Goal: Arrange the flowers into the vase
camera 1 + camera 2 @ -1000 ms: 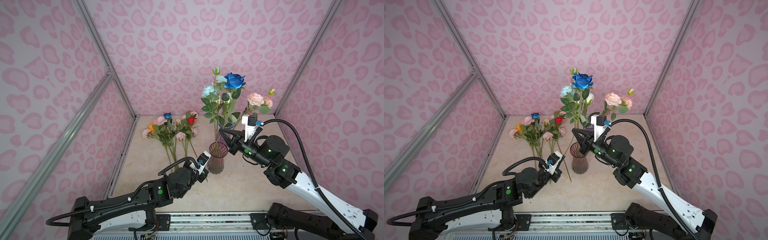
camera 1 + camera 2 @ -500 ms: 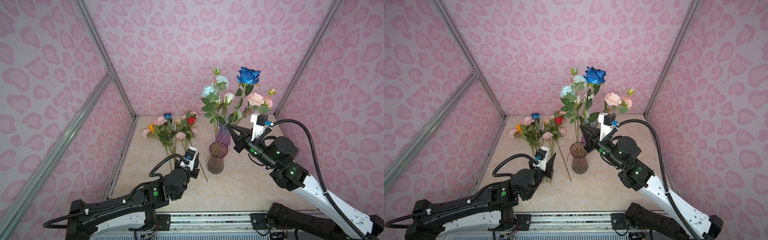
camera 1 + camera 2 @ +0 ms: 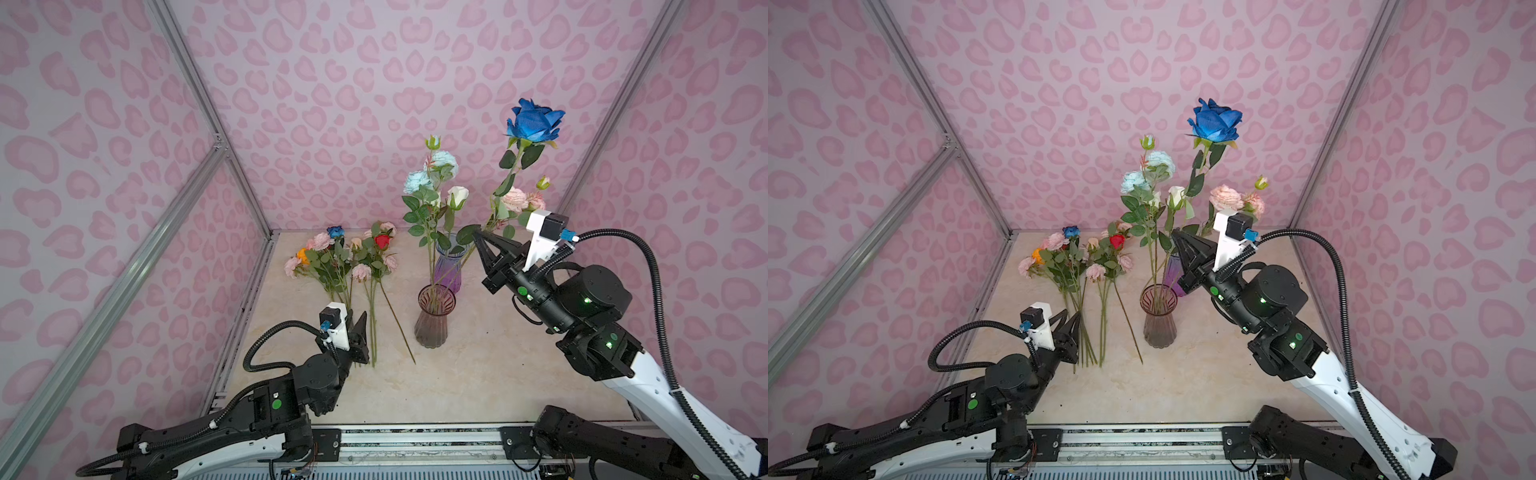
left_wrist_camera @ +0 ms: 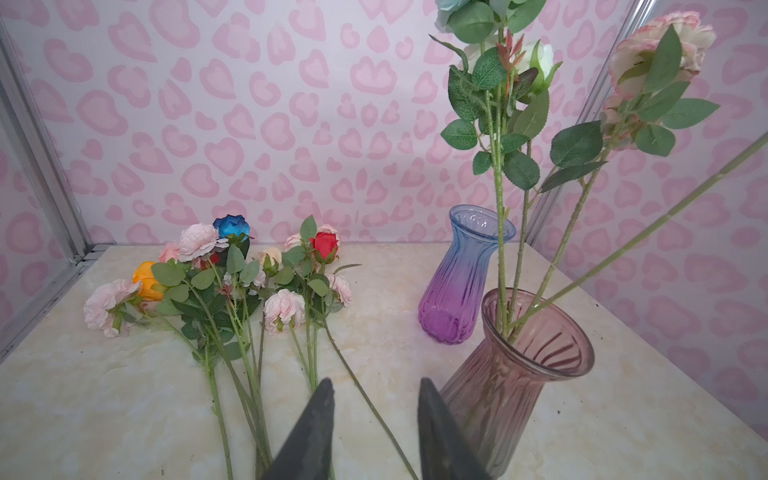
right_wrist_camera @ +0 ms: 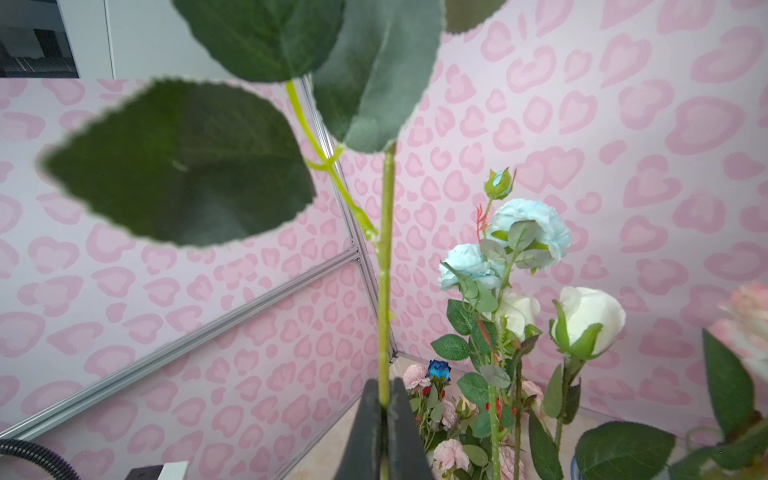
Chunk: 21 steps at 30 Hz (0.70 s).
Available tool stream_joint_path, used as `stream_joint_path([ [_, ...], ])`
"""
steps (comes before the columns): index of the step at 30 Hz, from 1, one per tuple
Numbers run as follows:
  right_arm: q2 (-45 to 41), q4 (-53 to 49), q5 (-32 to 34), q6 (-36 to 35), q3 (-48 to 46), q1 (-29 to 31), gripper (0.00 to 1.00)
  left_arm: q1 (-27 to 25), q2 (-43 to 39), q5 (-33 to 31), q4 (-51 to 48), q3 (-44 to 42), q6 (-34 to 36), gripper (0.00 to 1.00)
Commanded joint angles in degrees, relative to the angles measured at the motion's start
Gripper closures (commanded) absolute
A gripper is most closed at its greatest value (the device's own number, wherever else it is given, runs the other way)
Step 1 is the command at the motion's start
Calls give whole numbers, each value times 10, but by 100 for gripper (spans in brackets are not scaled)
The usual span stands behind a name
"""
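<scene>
Flowers point(image 3: 345, 266): a bunch is laid flat on the worktop point(image 3: 478, 374) at the far left, heads toward the back wall
Pink vase point(image 3: 434, 324): stood upright mid-worktop; pale blue blooms point(image 3: 417, 180), a white rose point(image 3: 457, 195) and pink peonies point(image 3: 515, 199) are held in it
Dark blue rose point(image 3: 534, 120): raised high above the rest, stem tilted, lower end seen in the vase mouth
Right jaws: clenched on the rose's stem below its leaves
Left jaws: parted, nothing gripped, held well above the table on the near side of the lying stems
Purple vase point(image 3: 451, 276): stood just behind the pink one
</scene>
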Motion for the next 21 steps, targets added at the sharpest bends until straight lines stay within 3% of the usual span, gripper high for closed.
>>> stream_joint_path([
  [1,-9,-16,26,-23,4,-2,100,0,-5,-10,-9,-6,-20,65],
  [15,-27,-110,108,-40,-67,-15,100,4,33,-16,-15,-2,-28,65],
  [21,-4,-103,97,-27,-119,-16,96,5,38,-9,-25,1,-38,65],
])
